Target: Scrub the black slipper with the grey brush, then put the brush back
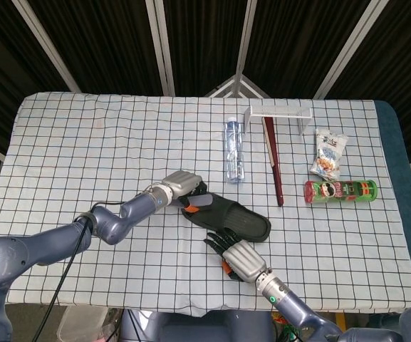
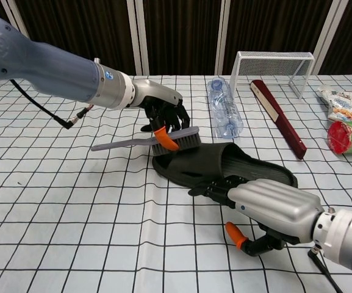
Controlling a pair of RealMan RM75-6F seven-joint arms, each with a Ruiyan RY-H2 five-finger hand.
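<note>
Left hand (image 2: pixel 163 113): fingers clamped round grey brush (image 2: pixel 145 140) — bristles down at black slipper (image 2: pixel 224 168) strap, for scrubbing.
Right hand (image 2: pixel 270 204): fingertips against slipper edge — steadying; holding nothing.

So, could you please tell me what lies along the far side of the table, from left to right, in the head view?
Water bottle → wire rack → dark red stick → snack bag → green chip can.

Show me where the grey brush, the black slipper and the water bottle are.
grey brush (image 2: pixel 179 139): chest view, on its bristle head.
black slipper (image 2: pixel 249 166): chest view, on the wide strap.
water bottle (image 1: pixel 233 151): head view, on the middle of its body.
</note>
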